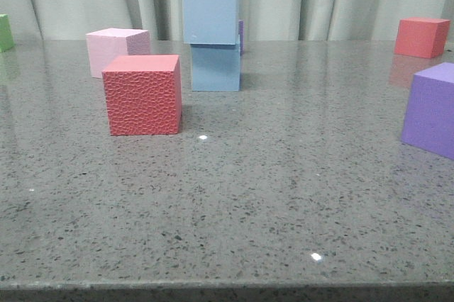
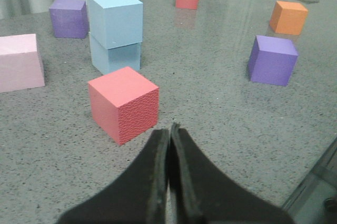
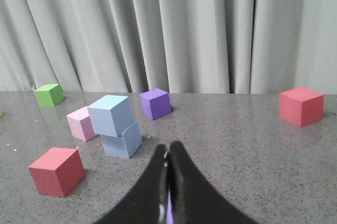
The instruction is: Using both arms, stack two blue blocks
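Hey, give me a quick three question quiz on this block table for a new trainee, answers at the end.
1. True or false: one blue block sits on the other blue block.
2. In the front view, which cube stands nearest in front of the stack? A) red cube B) orange cube C) green cube
3. Fill in: the left end effector and the right end effector are both ___.

Key: 1 true; 2 A; 3 shut, holding nothing.

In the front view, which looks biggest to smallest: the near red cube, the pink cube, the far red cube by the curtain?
1. Near red cube
2. Pink cube
3. Far red cube
Nearness probably explains this; true sizes may match.
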`<move>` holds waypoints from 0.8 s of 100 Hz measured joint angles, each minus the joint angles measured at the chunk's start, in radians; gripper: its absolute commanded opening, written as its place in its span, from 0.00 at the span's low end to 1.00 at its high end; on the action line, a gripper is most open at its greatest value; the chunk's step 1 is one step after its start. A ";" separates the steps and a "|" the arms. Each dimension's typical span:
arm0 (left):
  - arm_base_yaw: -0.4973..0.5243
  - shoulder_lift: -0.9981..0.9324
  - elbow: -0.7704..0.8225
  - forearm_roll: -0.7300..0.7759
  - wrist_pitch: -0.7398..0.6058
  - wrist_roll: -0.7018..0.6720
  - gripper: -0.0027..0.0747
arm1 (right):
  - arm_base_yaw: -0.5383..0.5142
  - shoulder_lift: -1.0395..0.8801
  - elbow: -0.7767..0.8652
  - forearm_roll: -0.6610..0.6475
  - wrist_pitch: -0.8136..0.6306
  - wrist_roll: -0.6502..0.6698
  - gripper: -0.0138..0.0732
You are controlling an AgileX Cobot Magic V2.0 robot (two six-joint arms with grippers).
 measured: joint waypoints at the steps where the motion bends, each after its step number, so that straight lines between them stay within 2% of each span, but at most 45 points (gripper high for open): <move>1: 0.000 0.000 0.000 0.003 0.004 0.000 0.01 | 0.000 0.000 0.000 0.000 0.000 0.000 0.02; 17: 0.002 0.000 0.011 0.020 0.032 -0.002 0.01 | 0.000 0.000 0.000 -0.002 -0.002 0.000 0.02; 26: 0.023 0.000 0.026 -0.038 0.031 0.002 0.01 | 0.000 0.000 0.000 -0.002 -0.002 0.000 0.02; 36: 0.076 0.000 0.047 -0.086 -0.008 0.081 0.01 | 0.000 0.000 0.000 -0.002 -0.002 0.000 0.02; 57: 0.253 -0.030 0.062 -0.229 -0.139 0.372 0.01 | 0.000 0.000 0.000 -0.002 -0.002 0.000 0.02; 80: 0.482 -0.141 0.143 -0.289 -0.211 0.445 0.01 | 0.000 0.000 0.000 -0.002 -0.002 0.000 0.02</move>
